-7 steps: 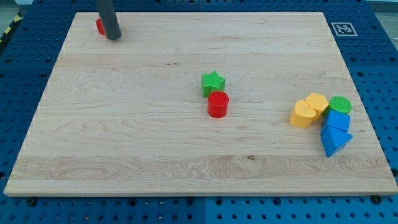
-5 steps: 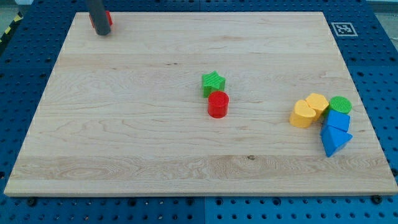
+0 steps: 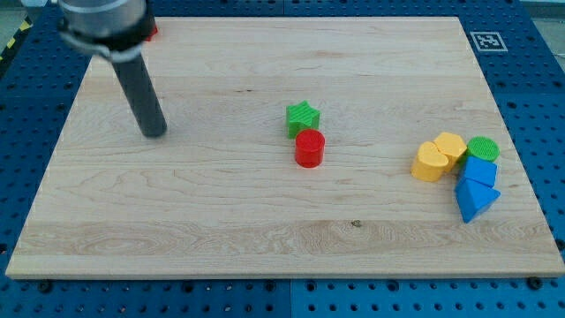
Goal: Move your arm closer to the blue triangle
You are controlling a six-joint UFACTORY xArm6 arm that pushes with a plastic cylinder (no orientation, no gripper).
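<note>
Item 1, my tip (image 3: 155,133): lower end of my dark rod, resting on the worktop (image 3: 221,221) in its left half, toward the view's top. No block touches it. I carry no jaws, so there is nothing spread or pressed together to record.

Item 2, blue triangle (image 3: 475,201): near the worktop's right edge, lowest piece of the right-hand cluster, well apart from my tip, which stands far to the view's left of it and somewhat higher in the view.

Item 3, second blue block (image 3: 481,170): shape not clear, directly above the blue triangle and touching it.

Item 4, green cylinder (image 3: 483,148): at the top of that cluster, against the second blue block.

Item 5, two yellow blocks: one (image 3: 430,162) at the cluster's left, the other (image 3: 451,147) just up and right of it, the two touching; exact shapes hard to make out.

Item 6, green star (image 3: 302,117): near the worktop's middle.

Item 7, red cylinder (image 3: 310,148): immediately below the green star, touching or nearly so.

Item 8, red block (image 3: 153,32): a sliver at the top left corner, mostly hidden behind my arm
</note>
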